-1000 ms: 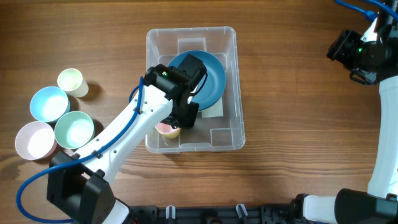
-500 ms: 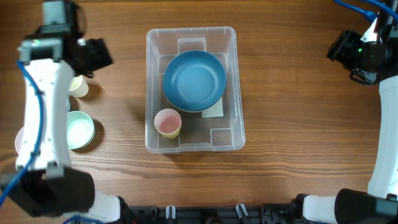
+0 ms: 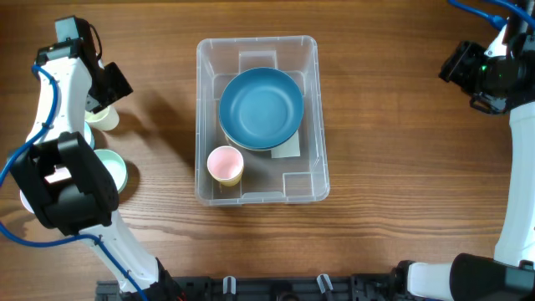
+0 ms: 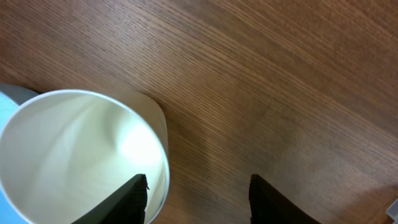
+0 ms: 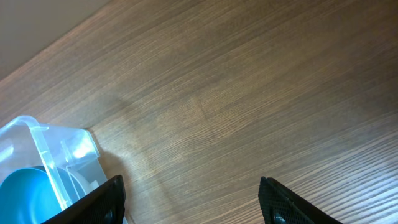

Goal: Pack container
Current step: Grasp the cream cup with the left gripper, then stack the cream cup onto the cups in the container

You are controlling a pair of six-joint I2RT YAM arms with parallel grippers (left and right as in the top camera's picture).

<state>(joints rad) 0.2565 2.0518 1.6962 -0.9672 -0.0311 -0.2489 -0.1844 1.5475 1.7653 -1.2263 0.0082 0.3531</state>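
Wood-grain table [image 3: 393, 226] fills every view, and only a grey strip beyond it shows in the right wrist view. Your left gripper [image 4: 199, 202] hangs with its fingers apart and nothing clamped, over the right edge of the cream cup [image 4: 81, 155]. In the wrist view one finger sits above the cup's rim and the other over bare wood beside it. I cannot tell whether either touches the cup. A pale blue edge [image 4: 7, 99] peeks in at the cup's side, and overhead a mint cup [image 3: 115, 170] shows near it, partly under your arm.

Well apart from that cluster, the container [image 3: 257, 39] stands mid-table, its long side running away from you. A blue bowl [image 3: 261, 107] lies in its far half and a pink cup [image 3: 225, 164] stands upright in its near left corner. Your right gripper [image 5: 193, 205] sits far off at the right edge, jaws wide and empty, with a corner of the container in its view.

By my reading, you are at the reach for the next piece, and the cream cup is the one lined up. The next move calls for lowering until the cup wall lies between the fingers, closing gently, then lifting straight up before carrying it right. The free floor looks to be the near right part, beside the pink cup. Aim there, and mind that the cup may tip.
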